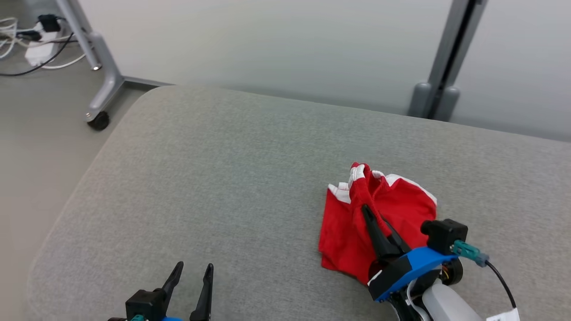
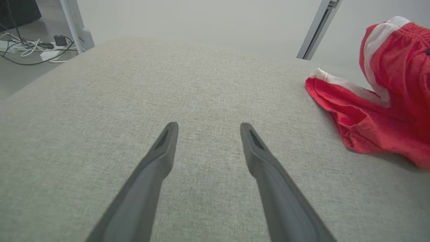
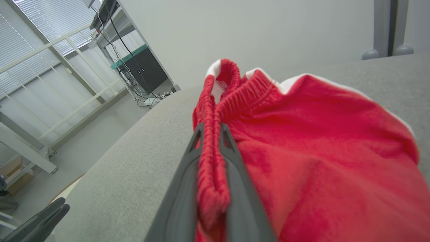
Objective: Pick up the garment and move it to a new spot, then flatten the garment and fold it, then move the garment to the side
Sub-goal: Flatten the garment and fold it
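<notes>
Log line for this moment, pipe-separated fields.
phase: pick-up | right gripper: shut on red garment at waistband | left gripper: open, empty, over grey cushion | garment: bunched, partly on cushion

Grey woven-fabric padded surface [image 1: 214,178]: wide, flat top, rounded far-left corner, edges curving down. Fine even weave. Lying on it: red garment [image 1: 343,232], white trim, ribbed elastic waistband, crumpled, right of centre toward near edge. Lower folds rest on fabric; waistband end raised off it.
</notes>
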